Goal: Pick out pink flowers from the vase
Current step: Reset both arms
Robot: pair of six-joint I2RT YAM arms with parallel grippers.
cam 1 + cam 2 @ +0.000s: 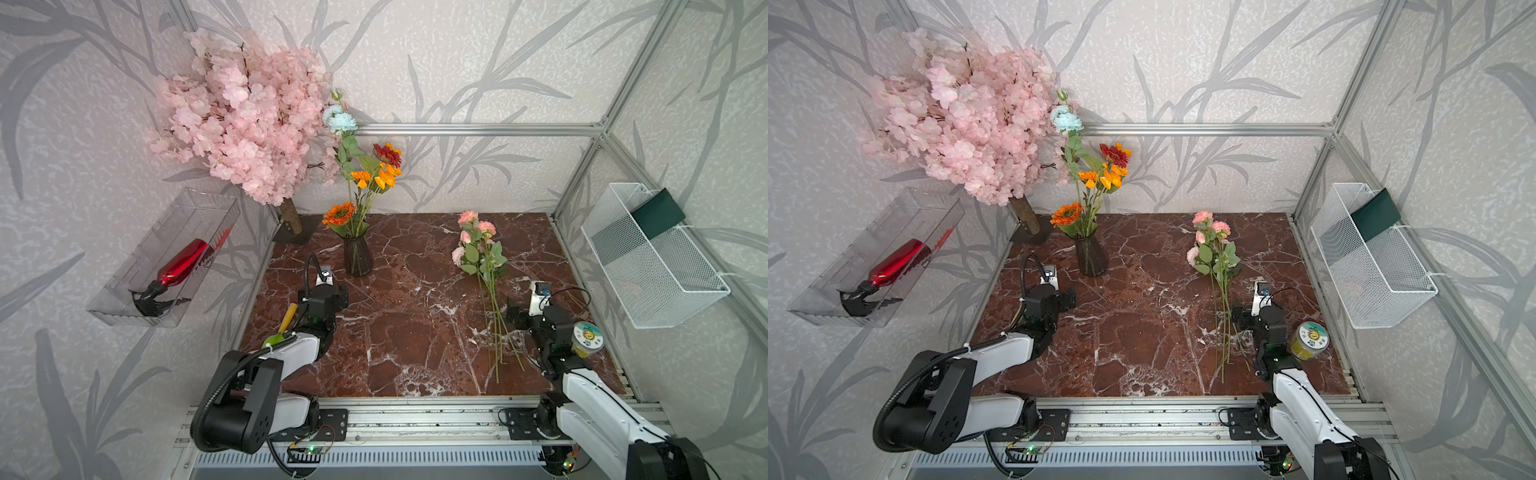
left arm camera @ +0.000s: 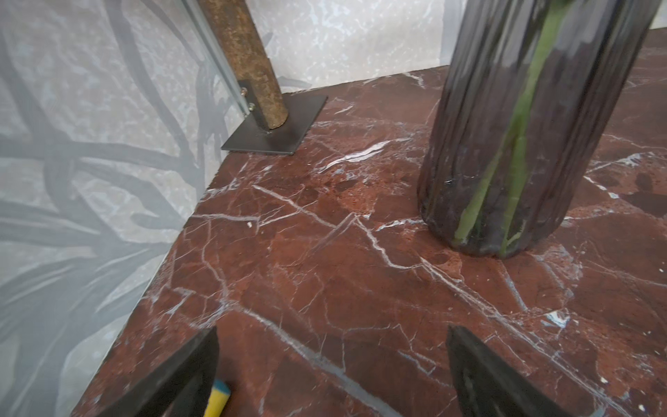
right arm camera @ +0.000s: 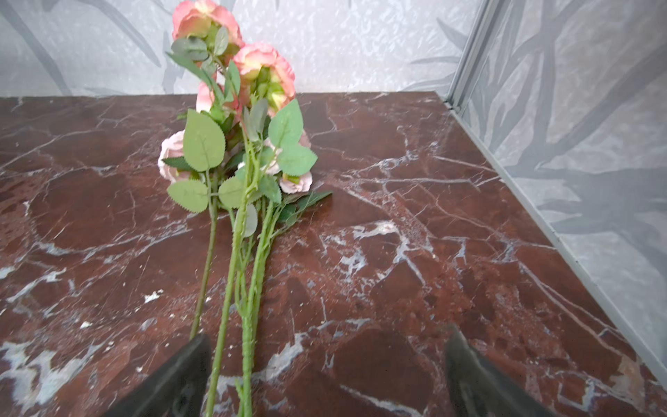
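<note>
You've both jaws apart, empty. Pink flowers lie on tabletop; vase top cut off in L wrist view.

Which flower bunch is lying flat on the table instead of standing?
The pink flowers: their stems lie flat on the table, heads toward the back wall. The orange, red and blue flowers stand upright in the vase.

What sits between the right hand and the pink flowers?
Nothing visible. The pink flowers lie flat on the table, outside the vase, their stems reaching into the open right hand.
</note>
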